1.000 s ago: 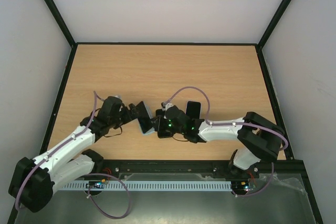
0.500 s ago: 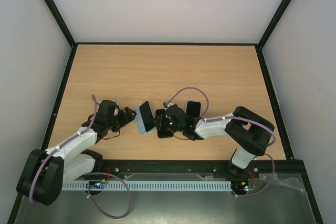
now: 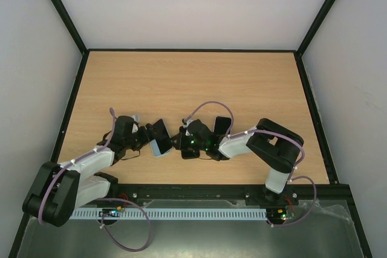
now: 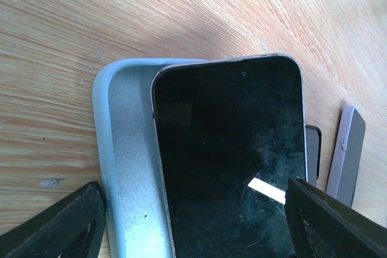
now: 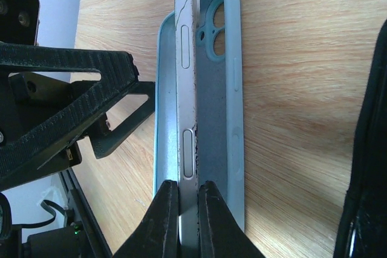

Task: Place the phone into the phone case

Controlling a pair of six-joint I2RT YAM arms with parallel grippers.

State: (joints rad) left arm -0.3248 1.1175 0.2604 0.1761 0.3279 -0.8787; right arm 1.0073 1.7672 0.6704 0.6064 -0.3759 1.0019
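The light blue phone case (image 4: 124,167) lies open side up on the wooden table, and it also shows in the top view (image 3: 158,147). The phone (image 4: 230,149), black screen and pale metal frame, is tilted with one long edge down inside the case. My right gripper (image 5: 188,194) is shut on the phone's (image 5: 187,89) near end and holds it on edge over the case (image 5: 225,119). My left gripper (image 4: 193,193) is spread wide, one finger (image 4: 60,228) on each side of the case. Whether the fingers press on it does not show.
A second dark phone (image 3: 222,126) lies just behind the right wrist. A flat black object (image 3: 190,152) lies under the right gripper (image 3: 179,141). The second phone, edged in lilac, lies flat right of the case. A black raised rim (image 3: 72,101) frames the table.
My left gripper came down and closed a little, astride the case. The case and phone shifted slightly left, and the right gripper followed with the phone.
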